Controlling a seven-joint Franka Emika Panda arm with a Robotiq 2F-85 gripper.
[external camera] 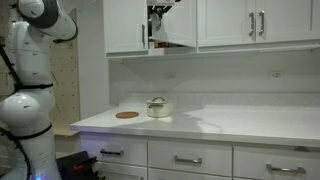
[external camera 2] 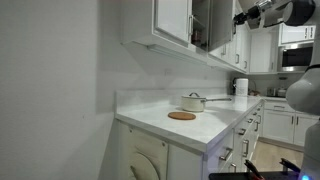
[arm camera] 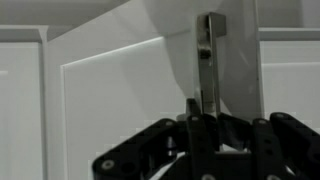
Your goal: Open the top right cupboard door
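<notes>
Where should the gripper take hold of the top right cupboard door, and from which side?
The slim vertical bar handle, at the door's edge. Come from the front, jaws either side of the bar: it is upright and narrow, and stands off the panel.

A lidded cream pot (external camera: 158, 107) stands beside a round cork mat (external camera: 127, 115) on the white countertop (external camera: 250, 122), below the white cupboard door (external camera: 178, 28).

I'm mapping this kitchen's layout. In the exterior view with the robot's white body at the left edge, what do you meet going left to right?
Robot body → round brown mat → pot → paired silver handles on the upper doors. The gripper on the top right cupboard door overlaps its handle: omitted.
</notes>
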